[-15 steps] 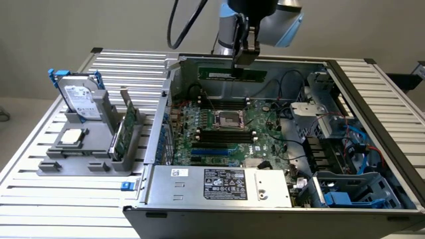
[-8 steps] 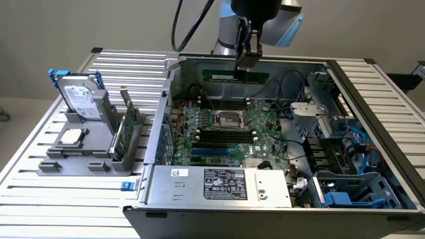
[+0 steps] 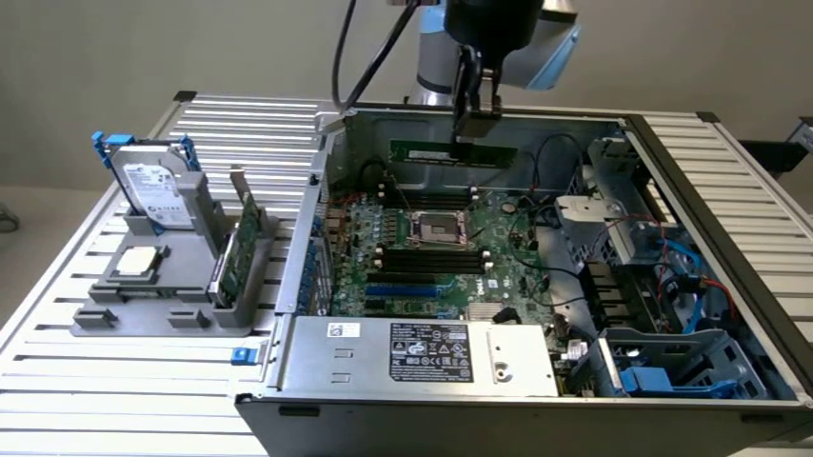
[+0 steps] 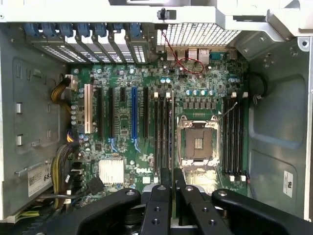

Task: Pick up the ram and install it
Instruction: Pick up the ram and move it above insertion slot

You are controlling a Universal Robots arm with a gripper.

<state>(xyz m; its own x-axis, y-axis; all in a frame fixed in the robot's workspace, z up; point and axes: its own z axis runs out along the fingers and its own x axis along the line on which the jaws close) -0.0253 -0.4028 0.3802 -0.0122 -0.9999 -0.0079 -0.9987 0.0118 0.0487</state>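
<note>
- Holding the ram (image 3: 454,152) by its top edge, gripper (image 3: 473,131) clenched.
- Stick level, on edge, above the motherboard (image 3: 432,257), near the far wall of the open case (image 3: 559,129).
- Edge-on between the fingers (image 4: 159,205), over slots beside the CPU socket (image 4: 198,143).
- Hard drive (image 3: 155,190) on the exterior view's left.

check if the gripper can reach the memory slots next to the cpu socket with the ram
Probably yes: the case is open, the gripper holds the ram above the board, and the memory slots beside the CPU socket look empty, with no cable across them.
</note>
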